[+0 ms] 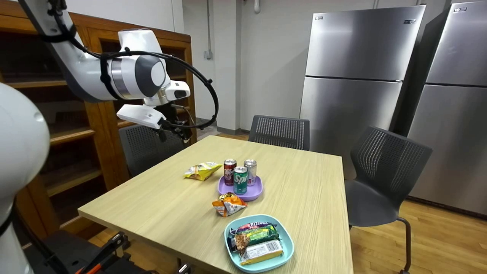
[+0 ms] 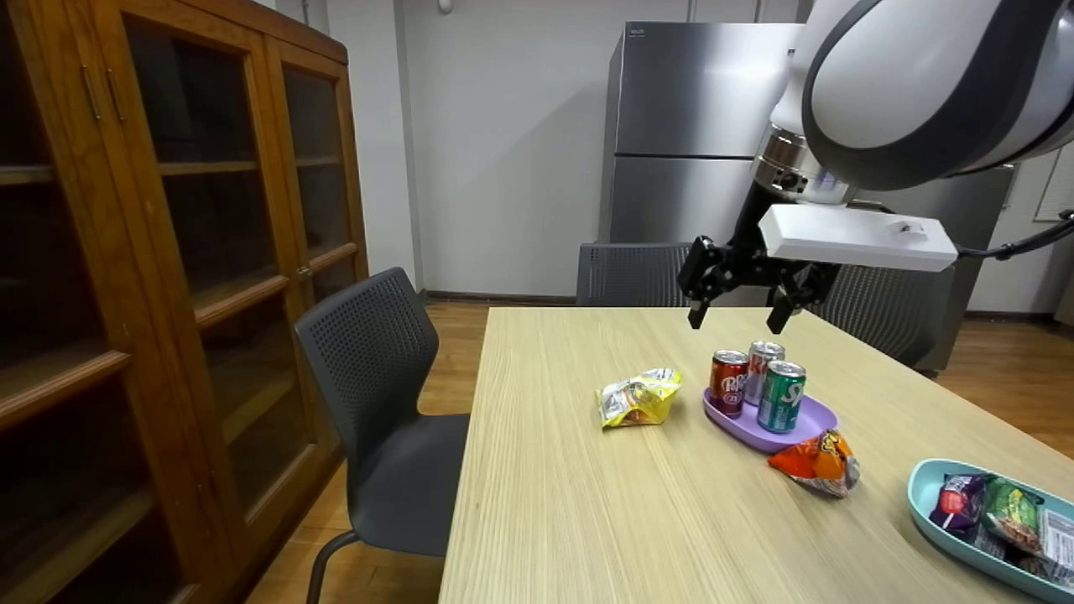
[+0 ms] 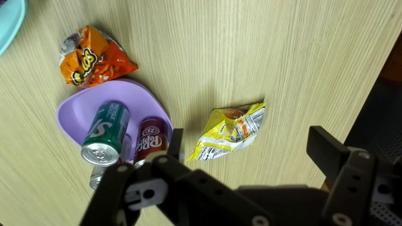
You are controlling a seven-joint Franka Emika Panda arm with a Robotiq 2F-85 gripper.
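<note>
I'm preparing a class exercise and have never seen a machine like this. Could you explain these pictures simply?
The machine is a white robot arm ending in black fingers. Two pictures come from cameras standing outside the robot. The downward look is the wrist view, from a camera riding on the arm, so the fingers show large there.

On the wooden table lie a yellow snack bag and, close beside a purple tray, an orange snack bag. The tray carries a green can, a dark red can and a silver can, all upright. A teal tray holds wrapped snacks.

Nothing is held: the fingers stand apart in the air.
</note>
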